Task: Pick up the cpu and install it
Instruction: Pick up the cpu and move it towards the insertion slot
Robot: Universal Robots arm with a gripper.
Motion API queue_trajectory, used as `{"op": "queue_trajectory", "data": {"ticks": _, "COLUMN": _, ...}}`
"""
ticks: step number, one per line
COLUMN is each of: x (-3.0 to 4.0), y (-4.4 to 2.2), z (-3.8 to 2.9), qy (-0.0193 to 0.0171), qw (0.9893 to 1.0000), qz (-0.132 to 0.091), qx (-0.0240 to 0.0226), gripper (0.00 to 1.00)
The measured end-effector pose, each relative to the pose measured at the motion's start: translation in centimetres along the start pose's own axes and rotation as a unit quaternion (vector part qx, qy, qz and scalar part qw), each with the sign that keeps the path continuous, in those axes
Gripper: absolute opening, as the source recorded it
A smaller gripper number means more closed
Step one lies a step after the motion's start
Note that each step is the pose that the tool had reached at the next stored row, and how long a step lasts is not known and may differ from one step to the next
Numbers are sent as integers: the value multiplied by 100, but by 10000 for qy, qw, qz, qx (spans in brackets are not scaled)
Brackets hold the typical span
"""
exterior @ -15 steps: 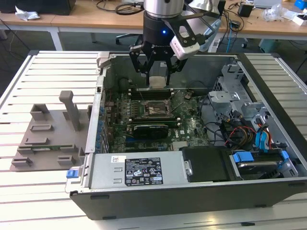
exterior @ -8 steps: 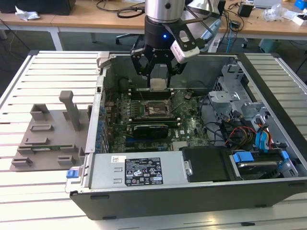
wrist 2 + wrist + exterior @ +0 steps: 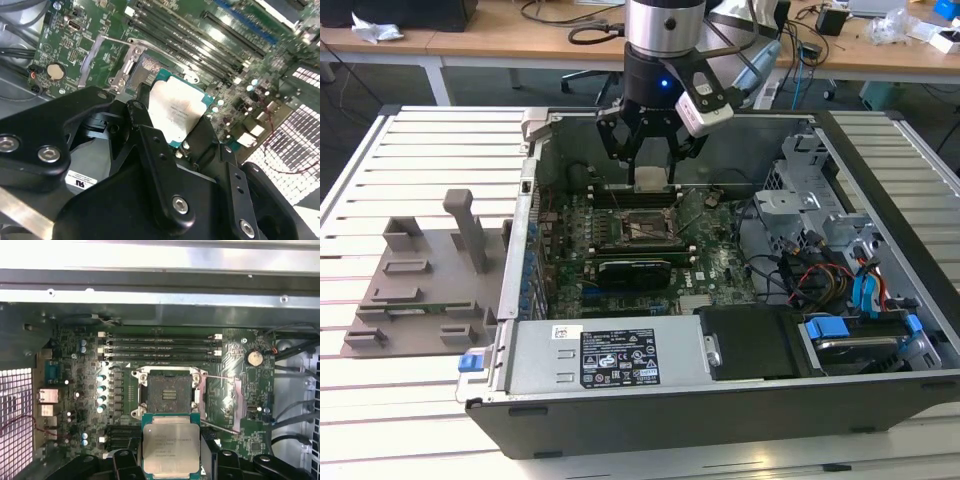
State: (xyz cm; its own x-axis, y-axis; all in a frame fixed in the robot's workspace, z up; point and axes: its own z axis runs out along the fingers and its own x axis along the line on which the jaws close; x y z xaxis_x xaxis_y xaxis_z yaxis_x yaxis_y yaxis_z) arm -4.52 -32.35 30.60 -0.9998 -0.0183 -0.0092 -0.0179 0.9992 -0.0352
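Cpu (image 3: 171, 442) is pinched in the gripper (image 3: 651, 165) inside the open computer case (image 3: 720, 412). In the exterior view it hangs at twelve o'clock of the open socket (image 3: 169, 394) on the motherboard (image 3: 230, 357).

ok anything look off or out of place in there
Only a small thing: the cpu, held in the jaws near the open socket, shows a brownish smudge on its metal top in the second wrist view. Nothing else stands out.

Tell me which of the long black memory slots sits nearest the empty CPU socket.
The slot running right alongside the socket; the others lie beyond it, toward the case wall.
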Motion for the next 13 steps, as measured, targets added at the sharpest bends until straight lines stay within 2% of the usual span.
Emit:
{"op": "queue_trajectory", "data": {"ticks": 2, "x": -5, "y": 39, "z": 37, "qy": 0, "qw": 10000, "qz": -9, "qx": 22, "gripper": 55}}
{"op": "queue_trajectory", "data": {"ticks": 6, "x": -20, "y": 67, "z": 128, "qy": -1, "qw": 10000, "qz": -25, "qx": 22, "gripper": 55}}
{"op": "queue_trajectory", "data": {"ticks": 13, "x": -74, "y": 88, "z": 259, "qy": 2, "qw": 10000, "qz": -37, "qx": 23, "gripper": 55}}
